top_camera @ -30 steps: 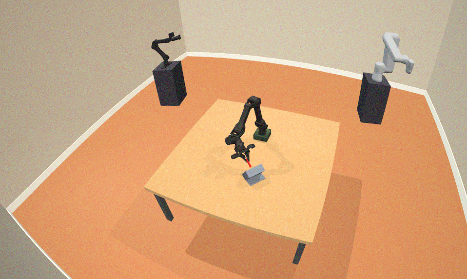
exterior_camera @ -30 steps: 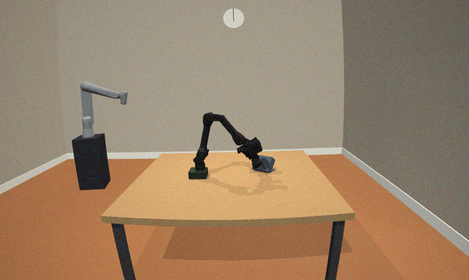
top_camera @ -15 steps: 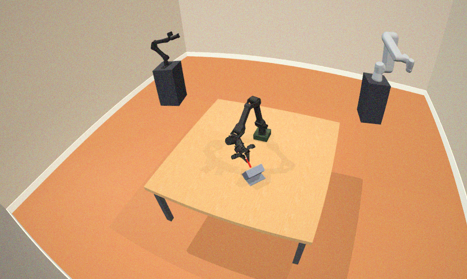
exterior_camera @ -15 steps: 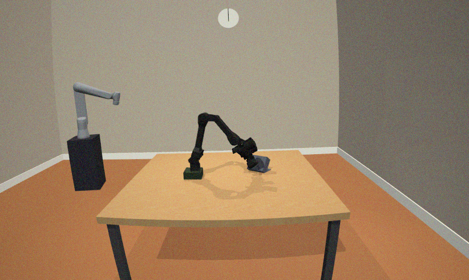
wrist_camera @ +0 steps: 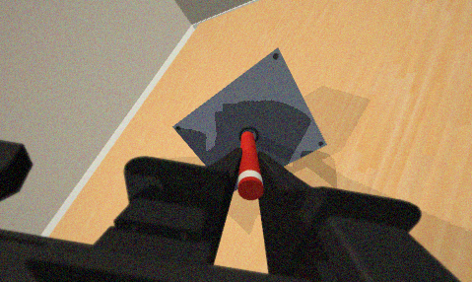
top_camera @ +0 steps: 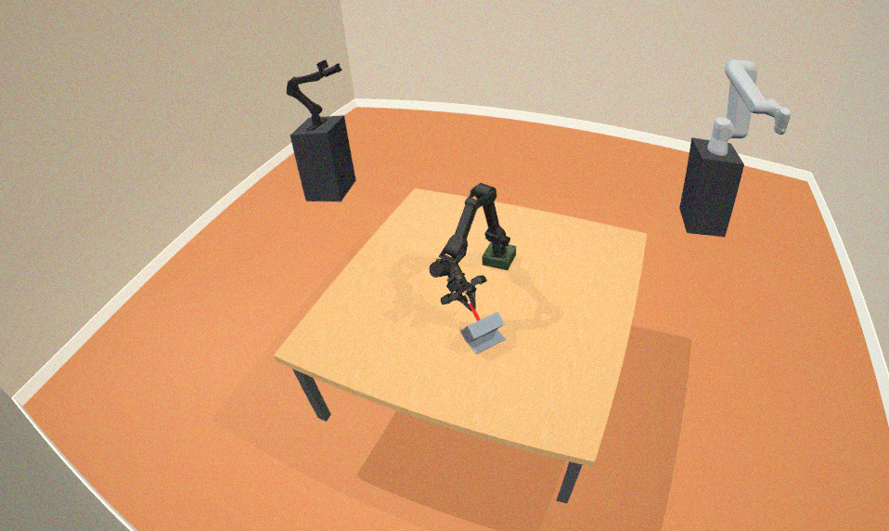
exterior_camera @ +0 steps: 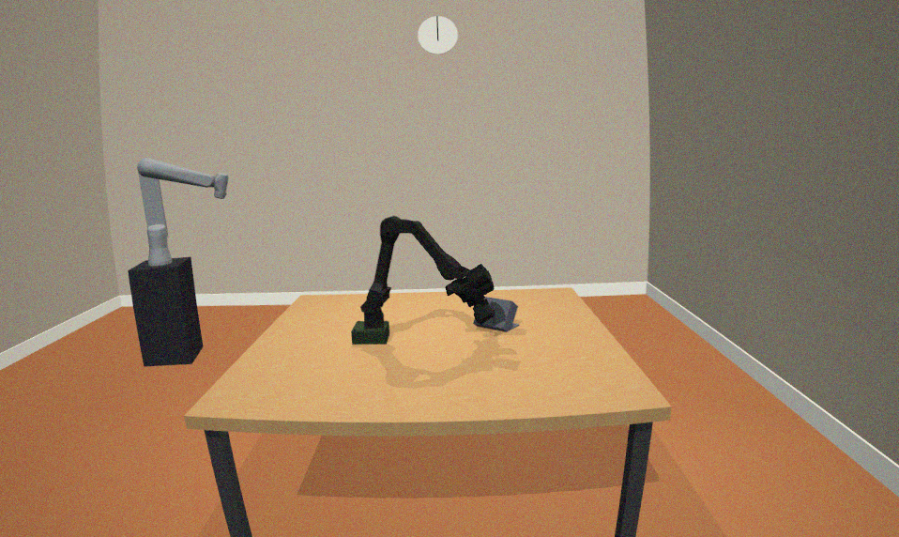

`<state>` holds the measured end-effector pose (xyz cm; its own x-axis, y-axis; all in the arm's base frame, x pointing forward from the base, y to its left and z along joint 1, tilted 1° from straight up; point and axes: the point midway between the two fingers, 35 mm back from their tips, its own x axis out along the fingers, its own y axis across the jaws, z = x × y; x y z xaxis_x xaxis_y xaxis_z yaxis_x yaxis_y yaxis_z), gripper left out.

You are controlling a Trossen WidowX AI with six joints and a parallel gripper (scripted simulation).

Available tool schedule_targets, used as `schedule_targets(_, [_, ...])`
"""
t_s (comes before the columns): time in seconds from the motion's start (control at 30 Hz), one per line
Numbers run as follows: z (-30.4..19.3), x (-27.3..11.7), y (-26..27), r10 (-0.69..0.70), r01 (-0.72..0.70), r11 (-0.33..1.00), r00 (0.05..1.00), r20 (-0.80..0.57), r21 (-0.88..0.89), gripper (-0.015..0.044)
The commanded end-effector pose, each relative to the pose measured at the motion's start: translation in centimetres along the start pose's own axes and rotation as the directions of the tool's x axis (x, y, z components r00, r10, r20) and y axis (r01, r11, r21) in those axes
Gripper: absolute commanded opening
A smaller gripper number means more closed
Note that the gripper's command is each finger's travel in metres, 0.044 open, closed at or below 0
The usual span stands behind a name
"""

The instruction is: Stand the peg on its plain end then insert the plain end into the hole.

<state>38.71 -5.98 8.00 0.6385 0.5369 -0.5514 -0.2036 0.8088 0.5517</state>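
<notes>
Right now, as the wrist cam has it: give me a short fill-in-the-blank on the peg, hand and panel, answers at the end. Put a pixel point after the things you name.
1. The peg [top_camera: 475, 312] [wrist_camera: 249, 158] is colored ____ apart from one band.
2. That band, near the end away from the panel [top_camera: 484, 326] [exterior_camera: 506, 315] [wrist_camera: 261, 89], is ____.
3. The hand [top_camera: 472, 307] [exterior_camera: 483, 320] [wrist_camera: 248, 155] is closed on the ____.
4. The peg's plain end points at the ____ in the panel's face.

Missing words: red; white; peg; hole

Occlusions and crop limits

Panel's [top_camera: 486, 326] [exterior_camera: 506, 312] [wrist_camera: 266, 91] lower corner is hidden by gripper [top_camera: 470, 304] [exterior_camera: 485, 318] [wrist_camera: 248, 155] in wrist view. Peg [top_camera: 475, 311] [wrist_camera: 249, 158] is not resolved in exterior view; its plain tip's depth cannot be judged. Table [top_camera: 381, 277] [exterior_camera: 293, 393] [wrist_camera: 404, 44] is cropped in wrist view.
</notes>
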Motion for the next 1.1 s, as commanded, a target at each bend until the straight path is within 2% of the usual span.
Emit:
schedule_targets(0.0, [0.1,0.2,-0.1,-0.004,0.004,1.000,1.000,0.002,0.002,0.0000])
schedule_targets(1.07, [0.1,2.3,-0.2,-0.003,0.003,1.000,1.000,0.003,0.002,0.0000])
